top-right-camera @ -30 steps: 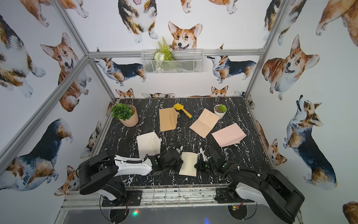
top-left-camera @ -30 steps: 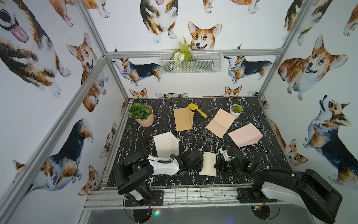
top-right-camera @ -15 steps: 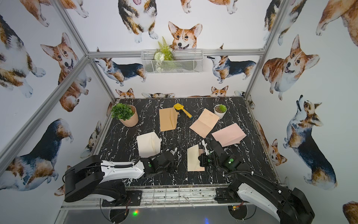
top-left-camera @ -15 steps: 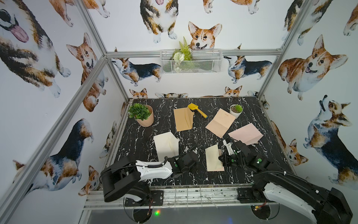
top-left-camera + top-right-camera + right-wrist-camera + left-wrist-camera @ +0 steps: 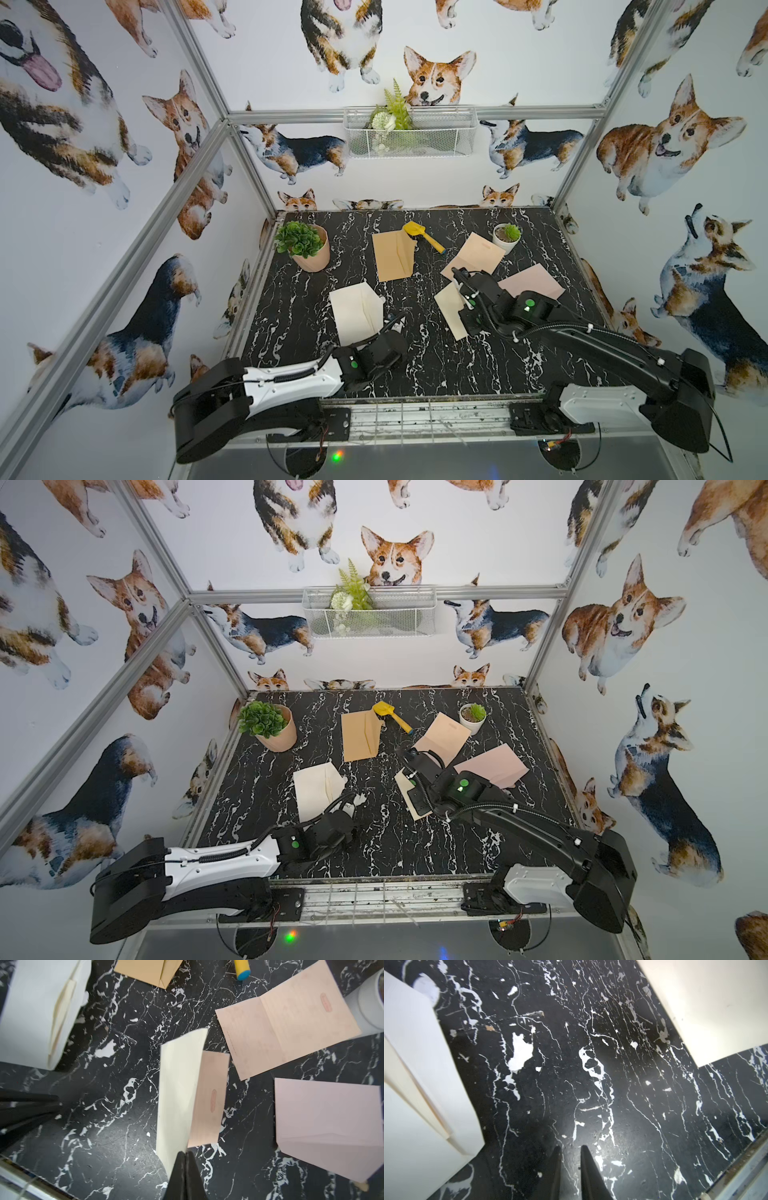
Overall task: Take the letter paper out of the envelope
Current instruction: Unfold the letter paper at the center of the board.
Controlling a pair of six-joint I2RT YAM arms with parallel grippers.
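- Already the letter paper (image 5: 180,1093) is out. The right gripper (image 5: 185,1154) is clamped on its near edge, and the folded cream sheet juts from the jaws above the black marble table (image 5: 419,370), well apart from the cream envelope (image 5: 357,311).
- A second leaf, peach-toned with a reddish stamp (the inner face, I judge), hangs open behind the cream one.
- The left gripper (image 5: 571,1150) hovers near the cream envelope, its jaws a little apart with nothing between them.
- What remains, by my reading, is the set-down. Lower the sheet onto bare marble between the cream envelope and the peach sheet (image 5: 473,259), and hold the pinch firm until the paper lies flat before letting go.
- The loose leaf could catch air and flop, so a slow, low descent suits it. Avoid landing on the peach sheet or the pink envelope (image 5: 536,282), which both lie close by.
- In the right wrist view the cream envelope's mouth gapes and looks empty, though its depth is hidden.
- The tan envelope (image 5: 392,255) has its flap raised. I cannot tell what is inside it, nor inside the pink one.
- The wire basket (image 5: 436,137) on the back wall holds a fern and white blooms.
- The terracotta pot (image 5: 316,259) and the small white pot (image 5: 500,245) each hold a green plant.
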